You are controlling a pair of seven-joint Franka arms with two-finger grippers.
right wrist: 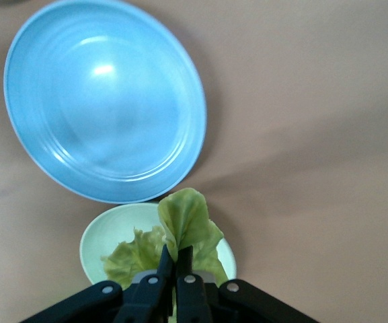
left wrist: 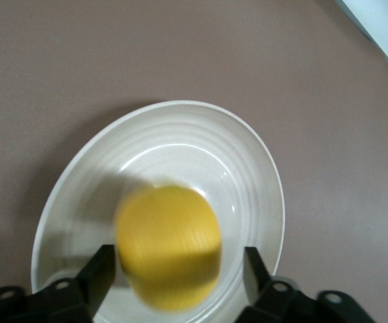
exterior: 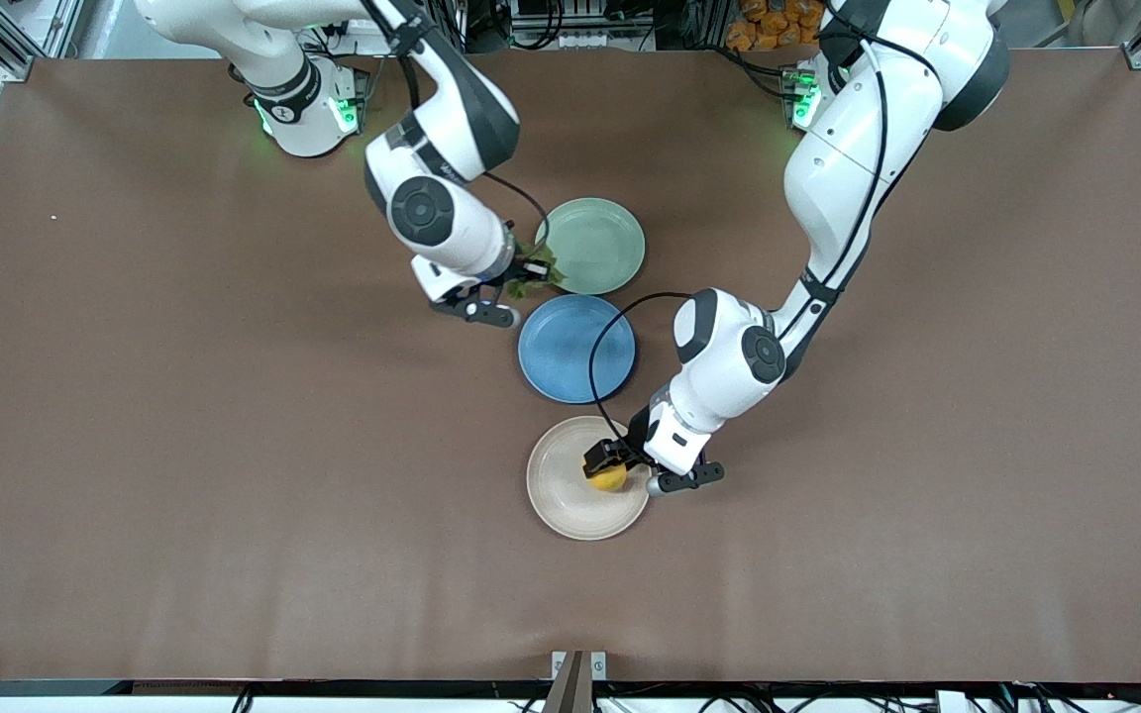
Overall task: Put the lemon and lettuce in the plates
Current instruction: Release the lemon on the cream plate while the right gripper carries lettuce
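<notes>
The yellow lemon (exterior: 610,480) is over the beige-white plate (exterior: 570,505), between the fingers of my left gripper (exterior: 612,463). In the left wrist view the lemon (left wrist: 169,245) is blurred, the plate (left wrist: 180,134) lies under it, and the left gripper (left wrist: 179,269) is open, with a gap on one side of the fruit. My right gripper (exterior: 529,271) is shut on the green lettuce leaf (exterior: 534,280) over the rim of the mint green plate (exterior: 595,243). The right wrist view shows the right gripper (right wrist: 175,259), the leaf (right wrist: 187,222) and the mint plate (right wrist: 99,242) below.
A blue plate (exterior: 575,347) lies between the mint plate and the beige plate; it also shows in the right wrist view (right wrist: 106,101). The left arm's black cable loops over the blue plate. Bare brown table surrounds the three plates.
</notes>
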